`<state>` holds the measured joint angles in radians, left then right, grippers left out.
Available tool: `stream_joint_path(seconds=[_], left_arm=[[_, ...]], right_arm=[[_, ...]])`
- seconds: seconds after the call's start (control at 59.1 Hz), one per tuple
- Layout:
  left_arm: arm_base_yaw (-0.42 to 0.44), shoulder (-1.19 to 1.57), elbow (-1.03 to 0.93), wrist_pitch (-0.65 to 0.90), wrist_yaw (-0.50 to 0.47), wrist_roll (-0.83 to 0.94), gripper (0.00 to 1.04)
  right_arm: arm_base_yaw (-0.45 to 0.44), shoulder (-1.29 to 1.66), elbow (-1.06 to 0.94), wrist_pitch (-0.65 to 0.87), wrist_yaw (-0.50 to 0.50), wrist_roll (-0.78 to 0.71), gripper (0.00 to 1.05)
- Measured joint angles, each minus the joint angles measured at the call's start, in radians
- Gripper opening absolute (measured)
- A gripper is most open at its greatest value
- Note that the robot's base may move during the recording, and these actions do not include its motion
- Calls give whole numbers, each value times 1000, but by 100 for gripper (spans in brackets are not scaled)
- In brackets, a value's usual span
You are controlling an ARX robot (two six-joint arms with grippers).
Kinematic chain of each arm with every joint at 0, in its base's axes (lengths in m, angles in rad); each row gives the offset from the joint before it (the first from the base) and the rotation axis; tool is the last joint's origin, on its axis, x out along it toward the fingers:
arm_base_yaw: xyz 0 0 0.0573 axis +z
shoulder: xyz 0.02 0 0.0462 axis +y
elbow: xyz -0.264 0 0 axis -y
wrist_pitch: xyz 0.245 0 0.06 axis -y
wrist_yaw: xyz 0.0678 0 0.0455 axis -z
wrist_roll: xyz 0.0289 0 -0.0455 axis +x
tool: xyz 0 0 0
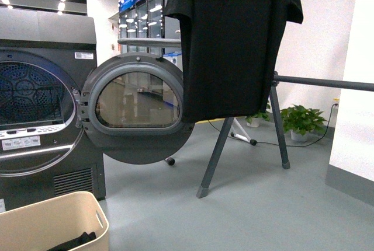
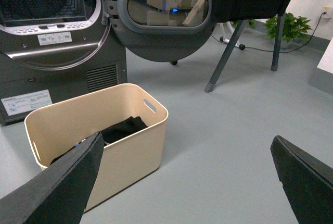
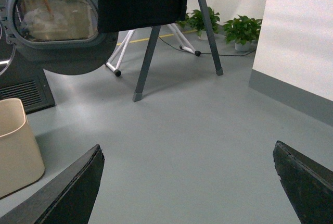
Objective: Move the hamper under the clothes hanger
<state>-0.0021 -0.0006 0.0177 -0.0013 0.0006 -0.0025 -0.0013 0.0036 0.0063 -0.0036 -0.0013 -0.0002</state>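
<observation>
The beige hamper point(image 1: 52, 222) stands on the floor at the front left, before the dryer, with dark clothing inside. It also shows in the left wrist view point(image 2: 125, 146) and its corner in the right wrist view point(image 3: 15, 146). The dark grey clothes hanger point(image 1: 280, 122) stands to the right, its bar point(image 1: 327, 83) running right; its legs show in the left wrist view point(image 2: 225, 57) and the right wrist view point(image 3: 148, 60). My left gripper point(image 2: 186, 148) is open, above the floor beside the hamper. My right gripper point(image 3: 187, 153) is open over bare floor. Neither arm shows in the front view.
A dark grey dryer point(image 1: 41, 111) stands at left with its round door point(image 1: 137, 108) swung open toward the rack. A black T-shirt point(image 1: 234, 41) hangs on the bar. Potted plants point(image 1: 301, 119) and a cable lie behind. A white wall point(image 1: 356, 87) is at right.
</observation>
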Motion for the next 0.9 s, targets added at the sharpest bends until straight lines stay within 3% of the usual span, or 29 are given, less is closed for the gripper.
stream_joint_path(seconds=[0.897], left_arm=[[0,1,0,0,-1,0,98]], right_arm=[[0,0,0,0,1,0,97]])
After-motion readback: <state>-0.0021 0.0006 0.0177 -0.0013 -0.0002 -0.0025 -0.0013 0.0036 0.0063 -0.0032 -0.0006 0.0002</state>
